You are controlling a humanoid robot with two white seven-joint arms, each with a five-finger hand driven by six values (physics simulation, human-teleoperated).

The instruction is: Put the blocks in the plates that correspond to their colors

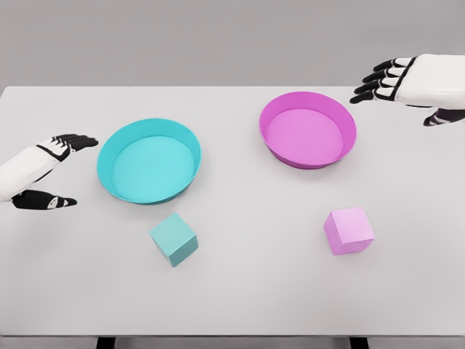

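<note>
Head view: we're seeing teal plate (149, 161) sitting left of centre on the tabletop (240, 305), magenta plate (308, 129) sitting nearer the far edge, right of centre. Teal block (174, 238) is lying just in front of teal plate, toward near edge; pink block (349, 230) is lying in front of magenta plate, apart from it. L hand (52, 171) is hovering at left edge, fingers spread, holding nothing. R hand (407, 87) is hovering over far right corner, fingers extended, holding nothing.
</note>
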